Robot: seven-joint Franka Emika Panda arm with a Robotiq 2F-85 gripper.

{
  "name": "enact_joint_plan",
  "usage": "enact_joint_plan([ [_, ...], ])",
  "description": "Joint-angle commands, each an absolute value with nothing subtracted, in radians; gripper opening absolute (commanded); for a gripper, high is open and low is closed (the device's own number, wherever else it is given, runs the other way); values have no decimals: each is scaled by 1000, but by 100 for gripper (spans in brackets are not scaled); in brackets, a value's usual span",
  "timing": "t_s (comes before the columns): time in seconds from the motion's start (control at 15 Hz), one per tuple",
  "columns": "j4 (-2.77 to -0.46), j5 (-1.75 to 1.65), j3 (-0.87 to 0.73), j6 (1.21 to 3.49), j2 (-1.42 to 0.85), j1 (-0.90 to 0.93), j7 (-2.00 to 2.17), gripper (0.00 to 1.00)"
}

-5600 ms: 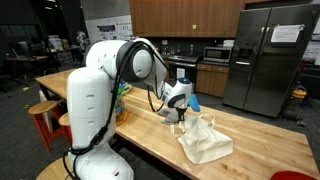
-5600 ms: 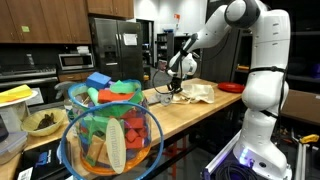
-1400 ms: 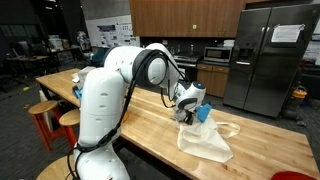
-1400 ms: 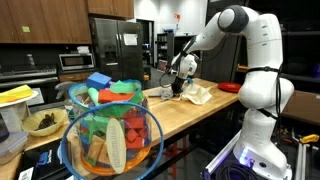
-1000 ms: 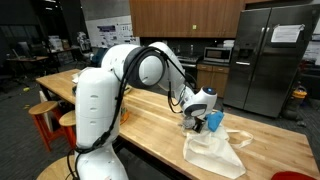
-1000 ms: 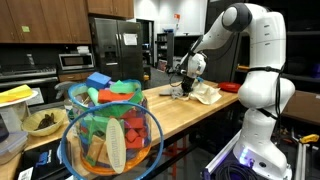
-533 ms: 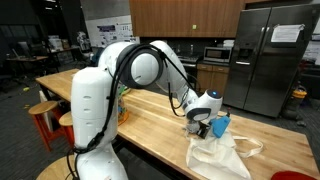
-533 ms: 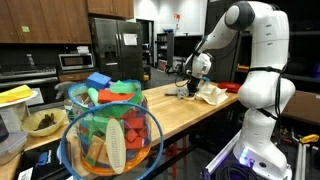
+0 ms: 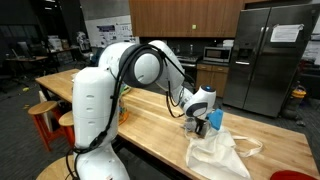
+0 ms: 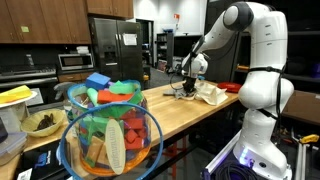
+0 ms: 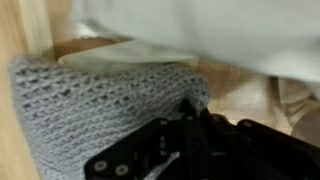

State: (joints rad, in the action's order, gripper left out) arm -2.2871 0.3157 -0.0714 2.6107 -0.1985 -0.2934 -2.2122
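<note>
White cloth [image 9: 216,156]: crumpled on wooden table [image 9: 150,128], right beside gripper [image 9: 201,126]. Grey knit fabric [image 11: 90,100] between the fingers in wrist view. Jaws clamped on the grey fabric.

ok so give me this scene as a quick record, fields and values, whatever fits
gripper: gripper low over the table, at the edge of the fabric
jaws: nearly shut, clamped on the grey cloth
nearest thing: grey knitted cloth, between the fingers in the wrist view
next to it: white crumpled fabric, lying on the table
surface: long wooden table
foreground: clear tub of colourful toy blocks
background: stainless steel fridge
</note>
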Motion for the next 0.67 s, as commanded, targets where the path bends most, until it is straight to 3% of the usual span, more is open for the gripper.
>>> enact_joint_plan([
  [0.0, -2217, 261, -29, 2578, -283, -235, -2220, 1],
  [0.6, -2045, 81, 36, 2463, -386, -123, -2192, 1],
])
